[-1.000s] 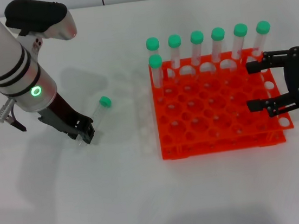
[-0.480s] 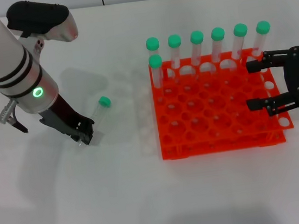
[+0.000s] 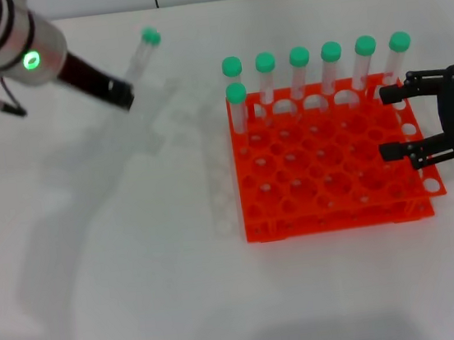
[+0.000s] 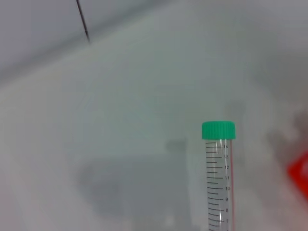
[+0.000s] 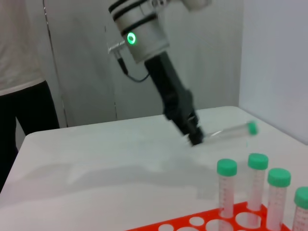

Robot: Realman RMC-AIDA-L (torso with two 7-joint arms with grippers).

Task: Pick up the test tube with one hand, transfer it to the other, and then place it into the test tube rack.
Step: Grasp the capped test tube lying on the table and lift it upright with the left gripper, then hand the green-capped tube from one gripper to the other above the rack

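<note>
My left gripper (image 3: 122, 94) is shut on the test tube (image 3: 138, 58) and holds it lifted above the table at the far left, green cap up and away. The tube also shows in the left wrist view (image 4: 219, 178) and in the right wrist view (image 5: 230, 131), held by the left gripper (image 5: 196, 138). The orange-red test tube rack (image 3: 330, 161) stands to the right with several green-capped tubes (image 3: 301, 74) along its far side. My right gripper (image 3: 397, 120) is open over the rack's right edge.
A white table (image 3: 140, 272) carries everything. A person in dark trousers (image 5: 24, 106) stands beyond the table in the right wrist view. A wall lies at the table's far edge.
My left gripper has risen from the table with the test tube and moved toward the far side. My right gripper has shifted slightly right.
</note>
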